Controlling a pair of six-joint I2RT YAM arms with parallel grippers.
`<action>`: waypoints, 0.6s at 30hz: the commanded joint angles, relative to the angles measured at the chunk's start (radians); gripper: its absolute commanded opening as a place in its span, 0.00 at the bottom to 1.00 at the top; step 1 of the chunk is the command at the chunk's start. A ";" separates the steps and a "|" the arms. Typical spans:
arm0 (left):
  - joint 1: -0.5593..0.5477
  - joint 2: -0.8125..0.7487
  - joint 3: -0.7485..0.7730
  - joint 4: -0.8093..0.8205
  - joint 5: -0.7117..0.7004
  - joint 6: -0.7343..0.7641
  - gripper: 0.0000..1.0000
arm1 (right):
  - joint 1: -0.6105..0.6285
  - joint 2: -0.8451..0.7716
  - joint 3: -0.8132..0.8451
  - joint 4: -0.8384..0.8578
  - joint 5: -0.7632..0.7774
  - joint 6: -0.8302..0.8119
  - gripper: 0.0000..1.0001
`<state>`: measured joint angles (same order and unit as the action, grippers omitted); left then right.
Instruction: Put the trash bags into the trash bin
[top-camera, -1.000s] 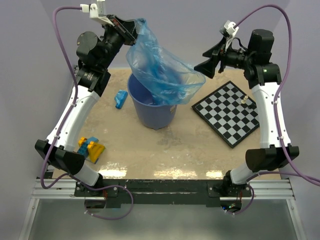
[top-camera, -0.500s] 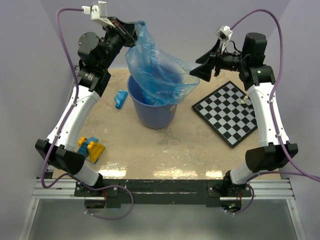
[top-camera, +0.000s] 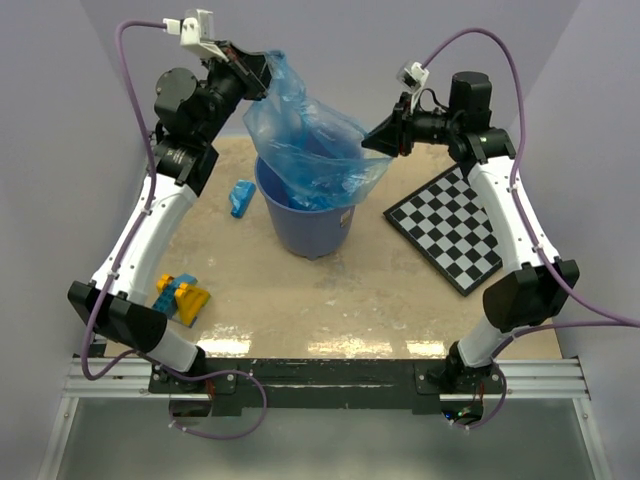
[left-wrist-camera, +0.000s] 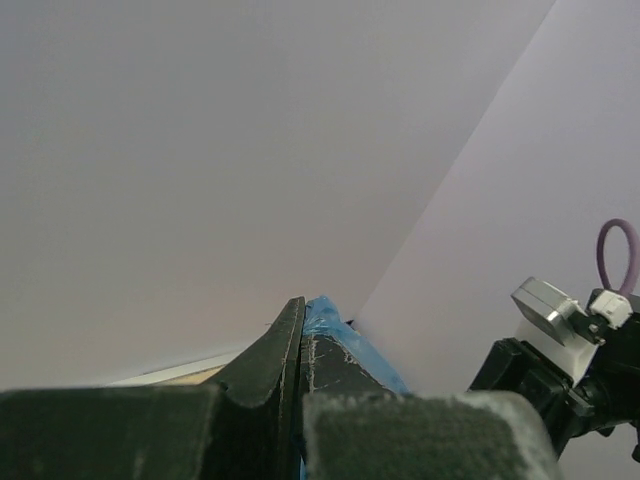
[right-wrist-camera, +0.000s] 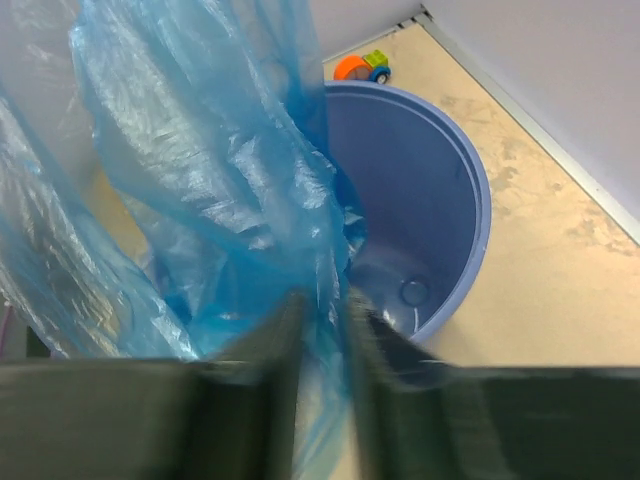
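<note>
A crinkly translucent blue trash bag (top-camera: 310, 140) hangs stretched above the round blue trash bin (top-camera: 305, 225), its lower part sagging into the bin. My left gripper (top-camera: 262, 72) is raised at the bag's upper left and shut on its top edge; in the left wrist view the film (left-wrist-camera: 325, 315) pokes out past the closed fingertips of the left gripper (left-wrist-camera: 302, 310). My right gripper (top-camera: 372, 143) is at the bag's right edge. In the right wrist view, bag film (right-wrist-camera: 200, 150) runs between the blurred fingers of the right gripper (right-wrist-camera: 325, 305), which stand a narrow gap apart above the bin (right-wrist-camera: 440, 200).
A black-and-white chessboard (top-camera: 455, 225) lies right of the bin, under the right arm. A small blue block (top-camera: 241, 197) sits left of the bin. Yellow and blue toy blocks (top-camera: 180, 298) lie near the left arm. A small orange-and-green toy (right-wrist-camera: 363, 65) sits beyond the bin.
The right arm has swung left to the bag's right edge and its jaws have narrowed around the film. The left gripper has kept its hold, drifting slightly left.
</note>
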<state>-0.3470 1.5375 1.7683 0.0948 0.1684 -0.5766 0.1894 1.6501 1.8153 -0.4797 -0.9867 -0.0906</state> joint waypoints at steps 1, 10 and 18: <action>0.048 -0.063 -0.024 -0.067 -0.062 0.118 0.00 | -0.002 -0.012 0.015 0.058 0.006 0.020 0.08; 0.132 -0.059 -0.291 0.031 -0.119 0.481 0.00 | 0.018 0.109 0.018 0.297 0.233 0.184 0.06; 0.157 0.119 -0.300 0.060 -0.162 0.544 0.00 | 0.016 0.344 0.212 0.262 0.336 0.147 0.02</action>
<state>-0.2092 1.6093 1.4731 0.0769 0.0391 -0.1032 0.2047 1.9388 1.9404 -0.2234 -0.7330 0.0685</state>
